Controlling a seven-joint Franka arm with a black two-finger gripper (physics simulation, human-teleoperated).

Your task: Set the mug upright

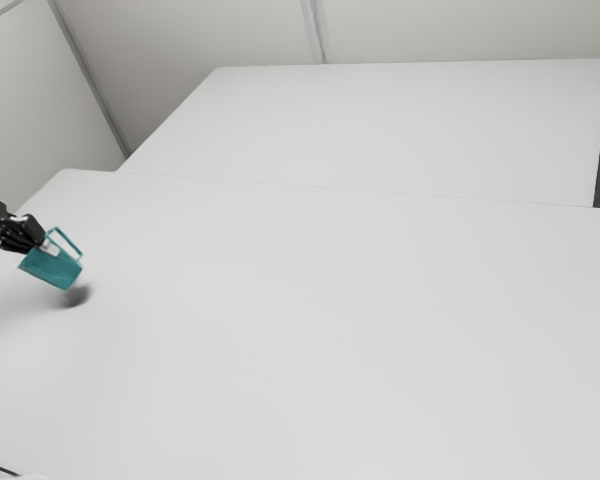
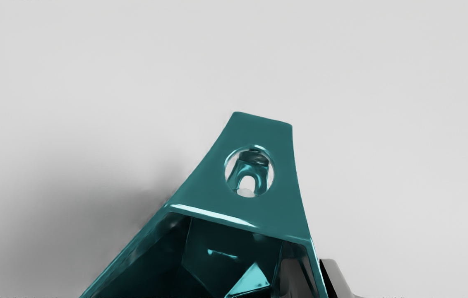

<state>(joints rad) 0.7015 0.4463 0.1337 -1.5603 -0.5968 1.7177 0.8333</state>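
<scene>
Because the mug (image 1: pixel 52 267) hangs tilted at the exterior view's left, its mouth toward the gripper (image 1: pixel 41 245) and its base aslant toward the table (image 1: pixel 330 320), the turn matters more than the travel. The gripper is closed on the mug's wall (image 2: pixel 317 269), one finger (image 2: pixel 294 275) inside and the other outside, so the grip is thin and the mug could pivot in it; I would keep the pressure steady and rotate slowly until the base faces squarely down. The shadow (image 1: pixel 77 296) lies close by the low corner, though I cannot tell whether that corner touches. Best to level the base with clearance, settle it flat, and only then let go.
</scene>
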